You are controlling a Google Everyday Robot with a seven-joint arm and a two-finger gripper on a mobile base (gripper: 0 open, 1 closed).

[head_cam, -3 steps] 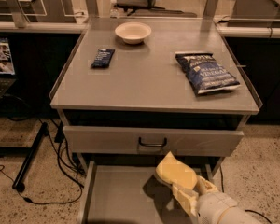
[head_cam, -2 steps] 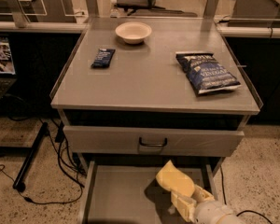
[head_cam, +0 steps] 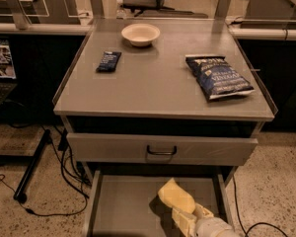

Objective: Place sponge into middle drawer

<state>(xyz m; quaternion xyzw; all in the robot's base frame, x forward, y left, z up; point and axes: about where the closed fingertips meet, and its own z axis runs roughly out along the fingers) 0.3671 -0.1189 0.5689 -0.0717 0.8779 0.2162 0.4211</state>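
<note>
Over the last second the sponge (head_cam: 176,196) has sunk lower and edged a little left, and the gripper (head_cam: 188,216) has dropped with it, so its fingers and wrist show near the bottom edge of the frame, right of centre. As I read it, the carry is over and I am in the lowering step. The sponge hangs inside the open middle drawer (head_cam: 121,209), over its right half. It is tilted, upper end up, and the shadow on the floor beside it suggests it has not touched down. The fingers (head_cam: 183,221) look pinched on its lower end (so nothing is released yet).

Starting at the left of the worktop (head_cam: 153,95), which is flat matte grey metal with a low raised rim, there is a small dark blue snack packet (head_cam: 108,61), thin and glossy. At upper centre sits a pale round bowl (head_cam: 140,34), smooth and shallow. Below it is the closed drawer front (head_cam: 113,148) with its black handle (head_cam: 161,151), then the bare grey tray of the middle drawer with low side walls. The sponge is pale yellow, thick and soft, with rounded wavy edges. Furthest right lies a crinkly dark blue bag of vinegar chips (head_cam: 218,76).
</note>
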